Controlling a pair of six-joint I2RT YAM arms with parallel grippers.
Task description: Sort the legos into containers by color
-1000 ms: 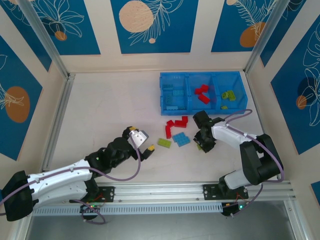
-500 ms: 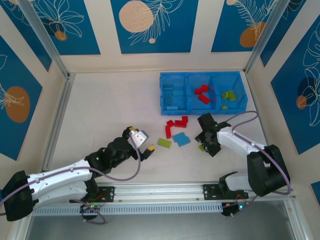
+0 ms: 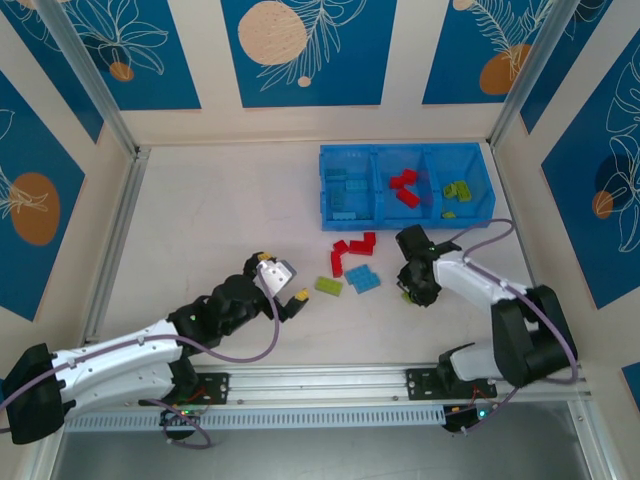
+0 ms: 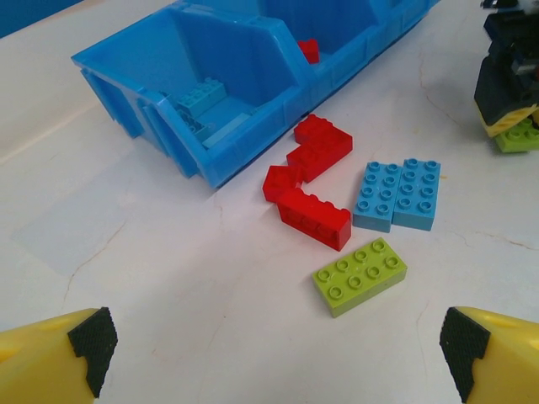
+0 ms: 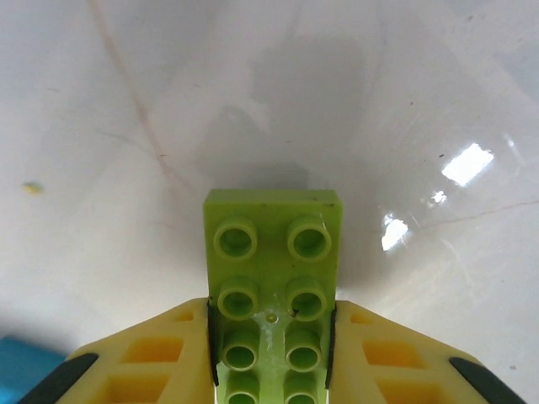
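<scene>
Where jaws gaped before, right gripper now pinches green brick near tray, studs up, length along fingers; left gripper wide open, empty.

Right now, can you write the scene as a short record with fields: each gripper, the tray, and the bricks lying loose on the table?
left gripper: open, empty, near the loose bricks
right gripper: shut on held lime green brick
tray: sorted light blue bricks left, sorted red bricks middle, sorted lime green bricks right
table: loose red bricks, two loose light blue bricks side by side, one loose lime green brick
</scene>
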